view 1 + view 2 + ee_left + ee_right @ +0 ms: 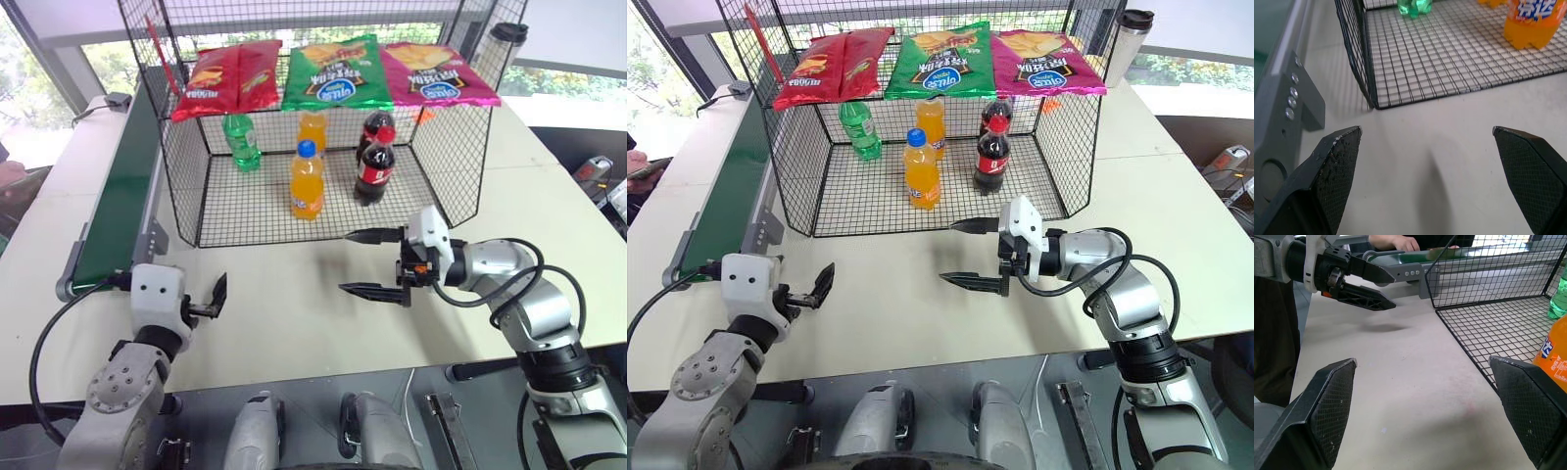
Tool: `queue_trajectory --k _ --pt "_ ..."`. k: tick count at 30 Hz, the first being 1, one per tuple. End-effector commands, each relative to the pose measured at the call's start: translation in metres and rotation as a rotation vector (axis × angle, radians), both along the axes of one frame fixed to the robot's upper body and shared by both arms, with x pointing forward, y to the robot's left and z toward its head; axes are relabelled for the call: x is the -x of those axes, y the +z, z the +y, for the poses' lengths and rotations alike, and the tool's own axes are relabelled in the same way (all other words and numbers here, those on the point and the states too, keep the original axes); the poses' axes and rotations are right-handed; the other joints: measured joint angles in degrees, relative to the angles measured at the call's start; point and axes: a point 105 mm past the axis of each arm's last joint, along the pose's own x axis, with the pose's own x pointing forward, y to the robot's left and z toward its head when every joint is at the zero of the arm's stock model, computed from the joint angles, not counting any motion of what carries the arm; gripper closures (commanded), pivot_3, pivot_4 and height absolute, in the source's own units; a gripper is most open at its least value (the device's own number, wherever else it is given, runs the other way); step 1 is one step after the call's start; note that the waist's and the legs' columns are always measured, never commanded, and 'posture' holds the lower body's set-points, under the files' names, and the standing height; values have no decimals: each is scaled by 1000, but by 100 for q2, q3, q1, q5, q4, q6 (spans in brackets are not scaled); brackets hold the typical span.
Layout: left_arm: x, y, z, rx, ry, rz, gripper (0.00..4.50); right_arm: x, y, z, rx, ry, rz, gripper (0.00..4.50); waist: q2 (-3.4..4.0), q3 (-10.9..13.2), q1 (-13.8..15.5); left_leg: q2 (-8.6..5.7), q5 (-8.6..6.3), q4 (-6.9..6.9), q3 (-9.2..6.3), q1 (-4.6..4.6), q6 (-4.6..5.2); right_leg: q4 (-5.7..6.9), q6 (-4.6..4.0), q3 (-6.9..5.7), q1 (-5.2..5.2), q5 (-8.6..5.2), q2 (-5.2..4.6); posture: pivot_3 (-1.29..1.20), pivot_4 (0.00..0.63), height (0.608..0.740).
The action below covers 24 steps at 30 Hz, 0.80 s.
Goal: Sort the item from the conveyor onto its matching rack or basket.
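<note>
Both grippers wide open over the table, green soda bottle sitting in the basket

The left gripper [217, 297] hangs empty with its fingers spread, right by the near end of the conveyor [120, 196]. The right gripper [373, 262] points left in front of the black wire-mesh basket [257, 211], fingers spread too, holding nothing. The green soda bottle [241, 142] stands at the back left of the basket floor, well apart from both grippers. Orange soda bottles [307, 182] and cola bottles [374, 164] stand next to it, with chip bags [333, 71] on the rack above. A person's hand [1396, 242] shows past the conveyor.
</note>
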Motion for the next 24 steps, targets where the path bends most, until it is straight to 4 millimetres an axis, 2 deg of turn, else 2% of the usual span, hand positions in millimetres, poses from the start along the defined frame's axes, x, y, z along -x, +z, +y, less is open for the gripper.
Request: queue_trajectory --k 1,24 --pt "2 8 -1 -10 -3 -48 26 0 5 -1 -14 6 -30 0 0 0 0 0 0 0 0 0 0 0 0 0 0 0 0 0 150 740" --pt "0 8 -3 -30 -19 -39 26 -2 3 -5 8 -21 -27 0 0 0 2 0 0 2 1 0 0 2 4 0 1 3 0 0 150 740"
